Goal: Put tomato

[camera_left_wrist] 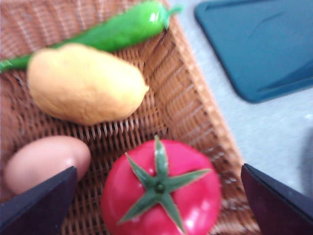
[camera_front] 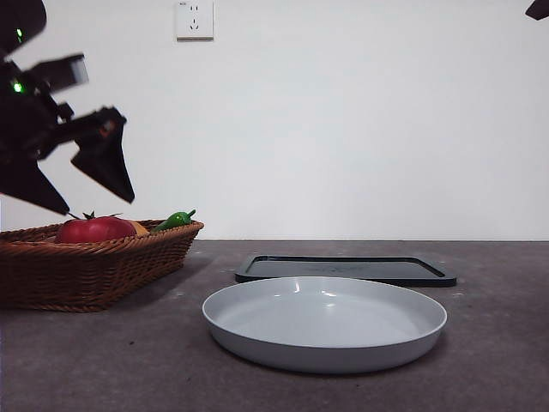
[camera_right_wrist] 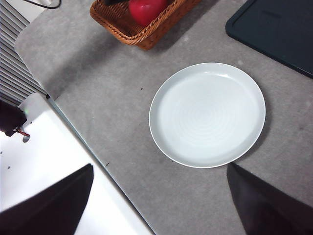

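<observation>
The glossy red tomato [camera_left_wrist: 164, 196] with a green star-shaped stem lies in the wicker basket [camera_left_wrist: 195, 93], near its corner. In the front view the tomato [camera_front: 94, 229] peeks over the basket rim [camera_front: 103, 257] at the left. My left gripper [camera_front: 94, 184] hangs open just above it, one jaw on each side of the tomato in the left wrist view, not touching. The right wrist view catches the tomato [camera_right_wrist: 145, 10] from afar. My right gripper [camera_right_wrist: 159, 200] is open, high above the table's near edge, holding nothing.
In the basket also lie a yellow-orange fruit [camera_left_wrist: 85, 83], a green pepper [camera_left_wrist: 117, 29] and a pale pink egg-shaped thing [camera_left_wrist: 44, 161]. A white plate [camera_front: 324, 322] sits mid-table, with a dark tray [camera_front: 343, 269] behind it.
</observation>
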`<state>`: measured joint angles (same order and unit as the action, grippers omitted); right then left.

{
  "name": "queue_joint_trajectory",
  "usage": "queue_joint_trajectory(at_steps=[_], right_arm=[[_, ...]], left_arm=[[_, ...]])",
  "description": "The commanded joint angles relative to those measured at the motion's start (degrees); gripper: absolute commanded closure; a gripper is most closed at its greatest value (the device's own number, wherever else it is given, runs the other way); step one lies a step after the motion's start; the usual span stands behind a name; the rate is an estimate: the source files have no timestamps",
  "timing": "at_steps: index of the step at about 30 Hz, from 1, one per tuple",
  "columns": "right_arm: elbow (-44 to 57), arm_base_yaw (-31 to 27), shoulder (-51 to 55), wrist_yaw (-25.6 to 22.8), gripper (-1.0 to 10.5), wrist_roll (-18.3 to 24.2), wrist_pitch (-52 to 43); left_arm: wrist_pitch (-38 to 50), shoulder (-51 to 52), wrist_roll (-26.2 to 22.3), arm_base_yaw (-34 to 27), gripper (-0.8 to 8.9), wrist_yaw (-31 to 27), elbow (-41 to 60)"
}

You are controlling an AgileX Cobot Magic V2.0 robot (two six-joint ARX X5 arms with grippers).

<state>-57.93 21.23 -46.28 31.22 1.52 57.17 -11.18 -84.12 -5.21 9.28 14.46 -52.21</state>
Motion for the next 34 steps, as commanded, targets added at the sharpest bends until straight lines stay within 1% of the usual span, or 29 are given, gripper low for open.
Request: queue_joint_trajectory(at_steps=[1,8,13,15,18,20,25,28,34], right_arm=[[-1.0,0.3,-0.5,-0.1,5.1,-0.8,-0.1],[-1.0,0.3,-0.5,-0.1,5.1,-0.9,-0.1],[-1.0,0.3,-0.5,-0.1,5.1,-0.9,-0.1],[-1.0,0.3,-0.5,-0.1,5.1,-0.9,-0.1],[-1.0,0.3,-0.5,-0.1,5.1,-0.9,-0.1],[-1.0,0.3,-0.5,-0.1,5.1,-0.9,-0.1],[-1.0,0.3,-0.5,-0.2,5.1,-0.9,-0.2],[-1.0,0.3,-0.5,-0.2,5.1,-0.9,-0.2],[-1.0,0.3,-0.5,-0.2,5.1,-0.9,-0.2]], left_arm=[[1.0,-2.3,-1.5,0.1,2.54,-0.1,-1.1],[1.0,-6.2,-1.8,0.1,2.54,-0.1,-1.1],[0.9,-7.1,-1.8,0.3,2.59,-0.1,-1.1],[0.9,-7.1,-1.8,0.3,3.12,-0.1,-1.1],[0.4,-7.1,-1.8,0.3,4.58,-0.1,-1.1],[0.3,-7.1,-1.4,0.3,5.06,-0.1,-1.1],[-0.1,-5.7,0.6,0.3,5.07,0.0,-1.6],[-0.1,-3.1,1.6,0.3,5.07,0.7,-2.1],[-1.4,5.0,3.4,2.0,5.07,4.5,-3.1]])
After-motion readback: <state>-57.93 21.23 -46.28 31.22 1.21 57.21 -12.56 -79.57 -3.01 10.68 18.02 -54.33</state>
